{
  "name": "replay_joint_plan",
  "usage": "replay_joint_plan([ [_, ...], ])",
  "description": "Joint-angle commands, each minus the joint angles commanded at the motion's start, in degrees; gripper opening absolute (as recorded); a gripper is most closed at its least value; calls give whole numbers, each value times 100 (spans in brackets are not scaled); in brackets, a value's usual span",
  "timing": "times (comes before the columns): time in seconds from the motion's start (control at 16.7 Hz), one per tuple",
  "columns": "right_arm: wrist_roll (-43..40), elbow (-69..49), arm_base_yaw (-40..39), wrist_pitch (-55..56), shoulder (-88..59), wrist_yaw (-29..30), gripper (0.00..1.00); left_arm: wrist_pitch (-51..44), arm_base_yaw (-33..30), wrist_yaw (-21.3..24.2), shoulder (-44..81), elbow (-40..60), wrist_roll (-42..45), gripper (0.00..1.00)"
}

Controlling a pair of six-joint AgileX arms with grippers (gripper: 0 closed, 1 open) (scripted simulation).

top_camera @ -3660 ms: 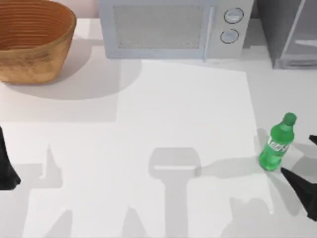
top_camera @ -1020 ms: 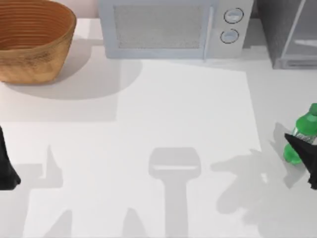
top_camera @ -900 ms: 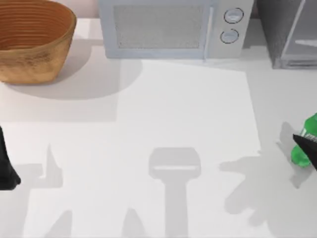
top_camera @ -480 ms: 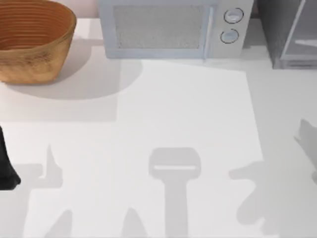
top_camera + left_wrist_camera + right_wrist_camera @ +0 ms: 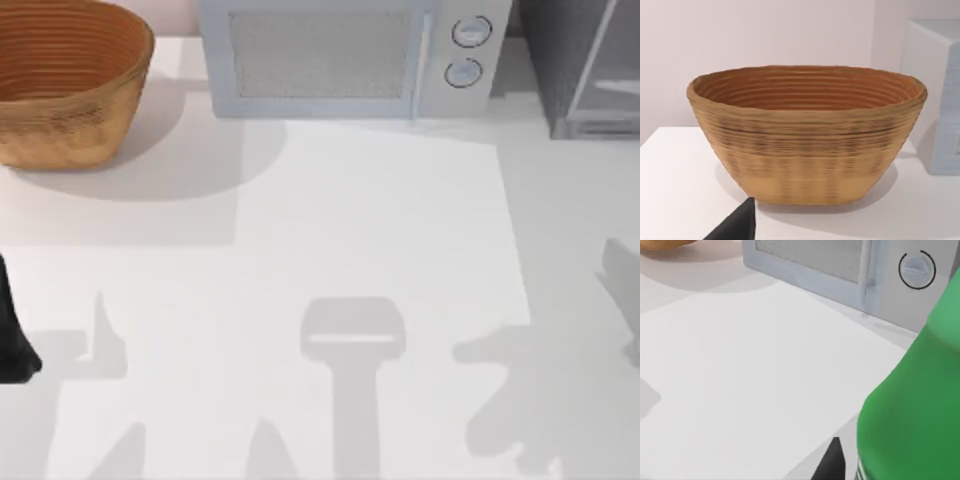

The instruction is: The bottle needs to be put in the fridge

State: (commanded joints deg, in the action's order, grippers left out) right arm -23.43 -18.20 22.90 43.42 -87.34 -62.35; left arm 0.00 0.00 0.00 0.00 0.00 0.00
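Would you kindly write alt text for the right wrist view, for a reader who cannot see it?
A translucent green plastic bottle looms close to the camera, with a dark finger of the right gripper beside it. Beyond lie the white table and a light grey microwave with a round knob.

1. The smooth green plastic bottle (image 5: 912,410) has a soft sheen.
2. The brown woven wicker basket (image 5: 66,80) is ribbed and matt.
3. The light grey boxy microwave (image 5: 350,57) looks like smooth matt metal.
4. The white worktop (image 5: 330,230) is smooth and matt.
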Motion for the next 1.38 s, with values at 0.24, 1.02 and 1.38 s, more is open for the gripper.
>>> replay_joint_plan([
  [0.24, 311, 239, -271, -571, 1277, 859, 1, 0, 0, 0, 0, 0, 0, 100],
  [1.02, 2021, 1542, -1883, -3664, 7432, 5289, 1, 0, 0, 0, 0, 0, 0, 100],
  [1.38, 2341, 1818, -2286, -4336, 8724, 6227, 1, 0, 0, 0, 0, 0, 0, 100],
])
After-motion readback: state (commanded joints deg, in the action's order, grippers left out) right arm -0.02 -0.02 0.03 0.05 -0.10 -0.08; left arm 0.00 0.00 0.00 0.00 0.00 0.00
